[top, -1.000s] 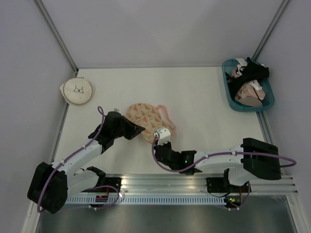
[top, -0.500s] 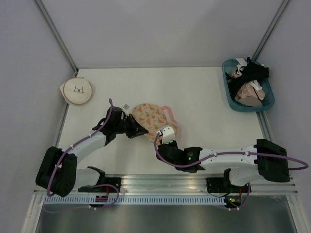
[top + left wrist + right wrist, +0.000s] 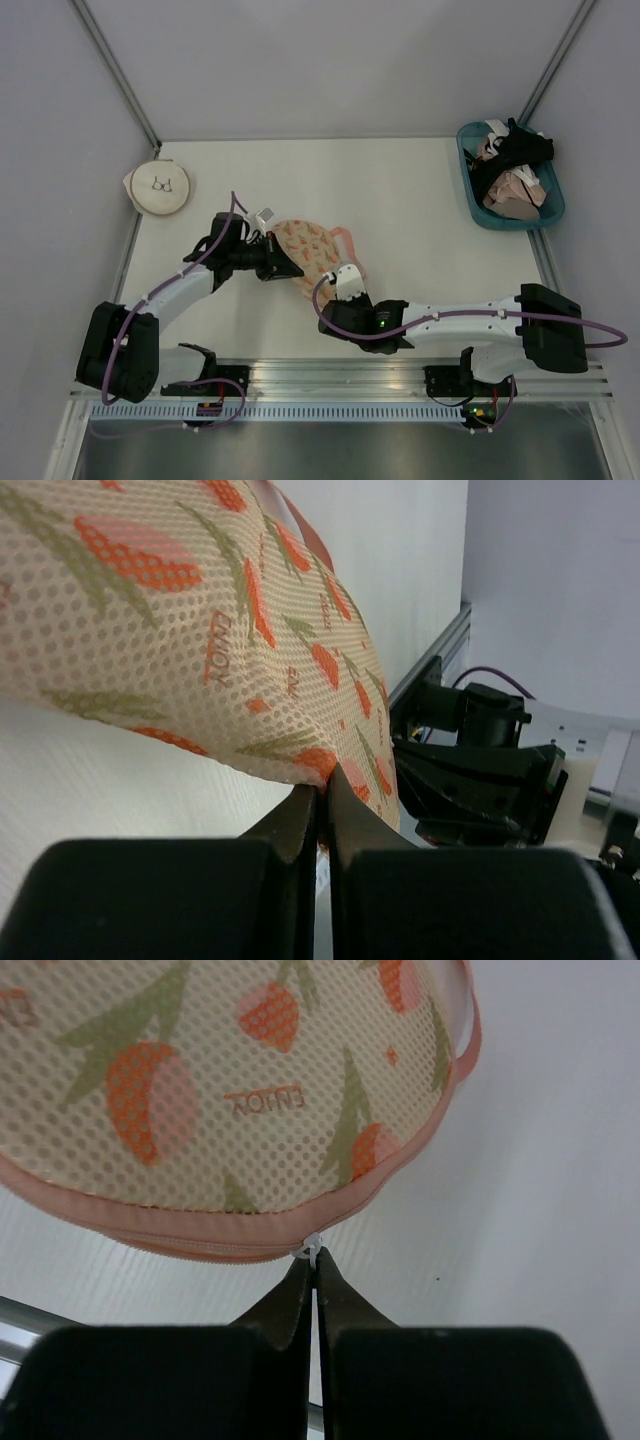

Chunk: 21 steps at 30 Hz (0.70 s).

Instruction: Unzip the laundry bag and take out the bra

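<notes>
Top view: laundry bag lay on the white table, a bit toward 9 o'clock from table centre, between the two arms. Its pink strap loop stuck out at the bag's 2 o'clock.

Left gripper reached in at the bag's 8 o'clock edge. In the left wrist view the left gripper was clenched, jaws pressed together, with the bag's lower mesh edge nipped at the tips and that edge lifted off the table.

Right gripper sat at the bag's 5 o'clock edge. In the right wrist view the right gripper was also clenched, tips pinching the small white zipper pull on the pink zipper rim, with the bag just above it.

Round cream pouch with a bra drawing lay at the table's 10 o'clock corner, well apart from the bag. Teal basket stood at 2 o'clock, holding a black garment on top of beige-pink garments.
</notes>
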### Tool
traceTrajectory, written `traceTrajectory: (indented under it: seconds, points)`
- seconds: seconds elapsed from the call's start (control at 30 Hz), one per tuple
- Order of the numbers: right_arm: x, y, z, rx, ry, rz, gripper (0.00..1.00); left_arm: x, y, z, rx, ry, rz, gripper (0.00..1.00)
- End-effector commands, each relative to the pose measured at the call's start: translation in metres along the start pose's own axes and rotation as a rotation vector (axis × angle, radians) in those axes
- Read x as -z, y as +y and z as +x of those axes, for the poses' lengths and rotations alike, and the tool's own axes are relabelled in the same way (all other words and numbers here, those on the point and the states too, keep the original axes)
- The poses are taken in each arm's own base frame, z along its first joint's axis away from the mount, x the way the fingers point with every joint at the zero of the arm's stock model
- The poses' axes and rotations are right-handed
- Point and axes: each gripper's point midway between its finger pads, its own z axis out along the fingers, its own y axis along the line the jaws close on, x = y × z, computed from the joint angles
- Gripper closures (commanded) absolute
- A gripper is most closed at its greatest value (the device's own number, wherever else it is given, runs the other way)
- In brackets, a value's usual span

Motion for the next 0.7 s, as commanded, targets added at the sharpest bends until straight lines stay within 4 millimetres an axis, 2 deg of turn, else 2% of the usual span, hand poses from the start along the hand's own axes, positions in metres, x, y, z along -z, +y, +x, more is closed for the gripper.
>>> traceTrajectory:
  seconds: [0.0, 0.17, 0.27, 0.37, 0.4, 0.47, 0.5, 0.6, 0.63, 0.67]
  points:
    - [0.003, -0.026, 0.020, 0.067, 0.071, 0.092, 1.00, 0.006, -0.025, 0.000, -0.132, 0.062, 0.139, 0.98]
    - [0.005, -0.031, 0.019, 0.078, 0.075, 0.117, 1.00, 0.000, -0.041, 0.029, -0.152, 0.207, 0.241, 0.98]
    - [0.003, -0.034, 0.020, 0.082, 0.085, 0.137, 1.00, -0.010, -0.053, 0.058, -0.205, 0.321, 0.286, 0.98]
    - [0.002, -0.037, 0.018, 0.076, 0.076, 0.153, 1.00, -0.014, -0.051, 0.058, -0.215, 0.318, 0.266, 0.98]
    - [0.003, -0.039, 0.017, 0.070, 0.073, 0.159, 1.00, -0.016, -0.047, 0.054, -0.212, 0.301, 0.228, 0.93]
    - [0.005, -0.040, 0.014, 0.062, 0.060, 0.163, 1.00, -0.021, -0.040, 0.049, -0.208, 0.284, 0.184, 0.69]
    - [0.006, -0.041, 0.014, 0.061, 0.058, 0.164, 0.99, -0.021, -0.035, 0.048, -0.197, 0.282, 0.143, 0.49]
    - [0.010, -0.045, 0.008, 0.047, 0.042, 0.169, 1.00, -0.024, -0.011, 0.027, -0.208, 0.174, -0.038, 0.27]
    - [0.012, -0.045, 0.006, 0.040, 0.034, 0.167, 1.00, -0.023, 0.003, 0.019, -0.203, 0.125, -0.129, 0.25]
    - [0.013, -0.047, 0.005, 0.039, 0.035, 0.172, 1.00, -0.020, 0.008, 0.013, -0.189, 0.087, -0.173, 0.22]
